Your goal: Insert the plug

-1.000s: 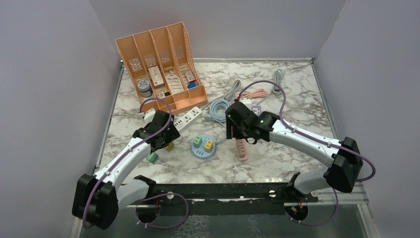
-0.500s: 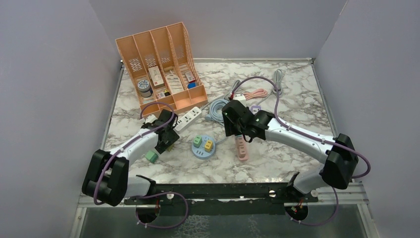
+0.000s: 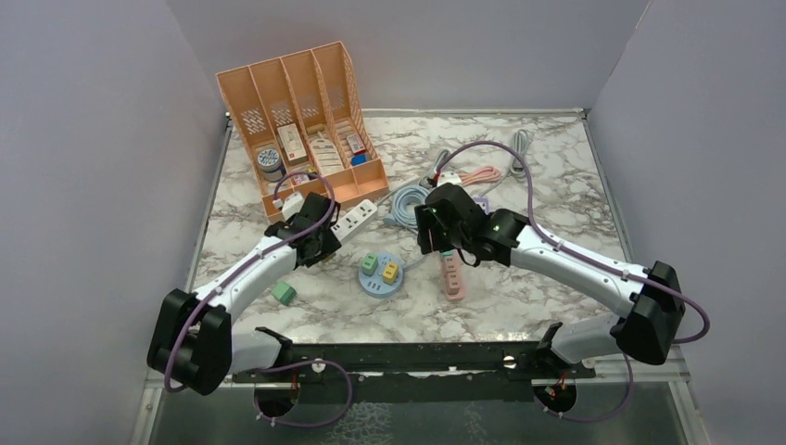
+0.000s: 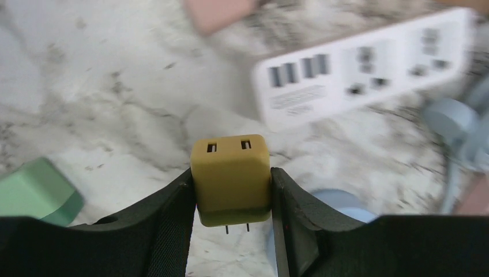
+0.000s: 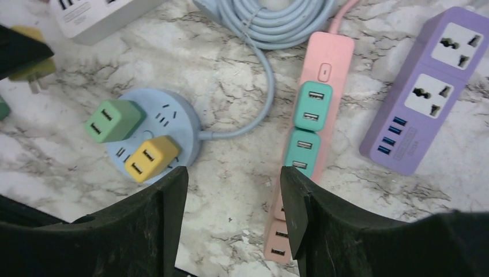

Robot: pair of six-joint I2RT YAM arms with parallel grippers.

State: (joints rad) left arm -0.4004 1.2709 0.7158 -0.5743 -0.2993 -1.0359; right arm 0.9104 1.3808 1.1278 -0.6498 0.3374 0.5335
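The left gripper (image 4: 231, 184) is closed about halfway, its two black fingers pressing the flat sides of a mustard-yellow plug (image 4: 230, 164). That hold leaves the two metal prongs free and pointing down at the table, with the pair of USB slots facing up, which looks like the right way to carry it for a straight downward push. The plug hangs clear of the marble table (image 4: 86, 86), near the end of the white power strip (image 4: 369, 63) and between that strip and a loose green plug (image 4: 37, 190) lying on the table. The strip's open sockets seem the likeliest target, though the round blue hub (image 5: 173, 124) close by also has free holes beside its green cube (image 5: 112, 120) and yellow cube (image 5: 151, 157). The right gripper (image 5: 230, 213) hovers wide open and holds nothing. It sits above the gap between the hub and the pink strip (image 5: 328, 63), perhaps ready to steady a strip. The pink strip carries two teal cubes (image 5: 311, 105), and a purple strip (image 5: 427, 115) lies just beside it. As for writing, a small block of grey print sits under the white strip's USB ports, but it is too blurred to read, and no brand name can be made out anywhere.
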